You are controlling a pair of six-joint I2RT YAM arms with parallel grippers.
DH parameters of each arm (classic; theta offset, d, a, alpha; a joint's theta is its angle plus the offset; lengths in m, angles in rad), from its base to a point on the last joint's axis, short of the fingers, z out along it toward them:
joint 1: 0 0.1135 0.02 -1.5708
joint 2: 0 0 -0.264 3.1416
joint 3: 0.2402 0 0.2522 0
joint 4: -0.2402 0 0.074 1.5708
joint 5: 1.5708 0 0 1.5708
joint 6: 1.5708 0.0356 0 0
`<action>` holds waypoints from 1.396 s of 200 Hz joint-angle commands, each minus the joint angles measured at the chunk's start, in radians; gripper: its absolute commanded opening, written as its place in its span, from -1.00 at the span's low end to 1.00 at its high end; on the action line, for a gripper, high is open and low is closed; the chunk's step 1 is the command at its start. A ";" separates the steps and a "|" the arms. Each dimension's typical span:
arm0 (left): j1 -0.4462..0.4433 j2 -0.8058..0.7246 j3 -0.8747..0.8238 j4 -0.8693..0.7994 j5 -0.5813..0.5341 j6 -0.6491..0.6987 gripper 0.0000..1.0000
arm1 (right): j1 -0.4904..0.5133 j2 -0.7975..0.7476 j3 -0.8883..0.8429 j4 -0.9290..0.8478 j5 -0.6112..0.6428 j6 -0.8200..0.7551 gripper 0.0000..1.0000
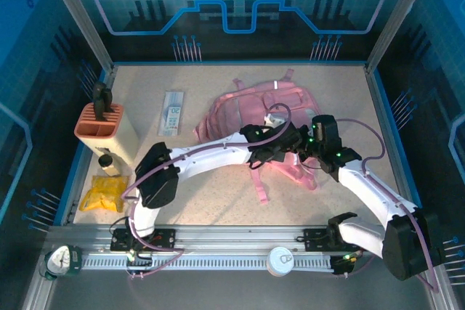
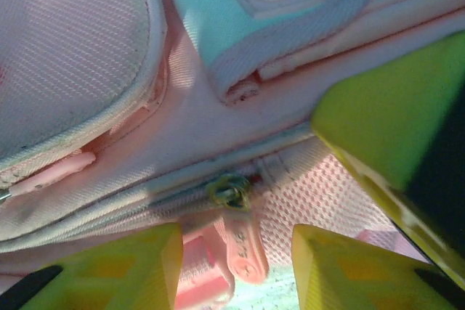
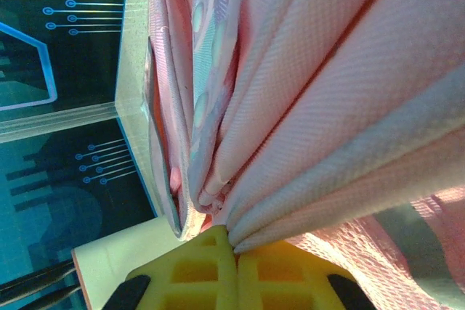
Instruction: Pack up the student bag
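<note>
The student bag (image 1: 243, 117), a soft pink backpack, lies at the back middle of the table. Both grippers meet at its near right side. My left gripper (image 1: 272, 149) stands open in the left wrist view (image 2: 236, 270). A pink zipper pull (image 2: 243, 245) hangs from its metal slider (image 2: 231, 191) between the two yellow fingers (image 2: 138, 270), touching neither. My right gripper (image 1: 309, 143) is shut on bunched folds of the bag's pink fabric (image 3: 320, 107), which rise straight from its closed fingertips (image 3: 234, 246). The bag's inside is hidden.
A salmon-orange pen holder (image 1: 102, 127) stands at the left with a dark item in it. A small bottle (image 1: 109, 163) and a yellow packet (image 1: 102, 194) lie before it. A flat ruler pack (image 1: 173, 112) lies left of the bag. A round tin (image 1: 281, 259) sits on the front rail.
</note>
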 commanded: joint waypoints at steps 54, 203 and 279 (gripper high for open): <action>0.039 -0.009 0.030 -0.088 -0.143 -0.032 -0.30 | -0.008 -0.015 0.032 0.102 -0.071 0.021 -1.00; 0.104 -0.099 -0.104 0.059 0.088 0.030 -1.00 | -0.062 -0.029 0.039 0.058 -0.091 -0.037 -1.00; 0.214 -0.266 -0.384 0.045 0.137 0.065 -1.00 | -0.245 0.075 0.138 -0.059 -0.275 -0.243 -1.00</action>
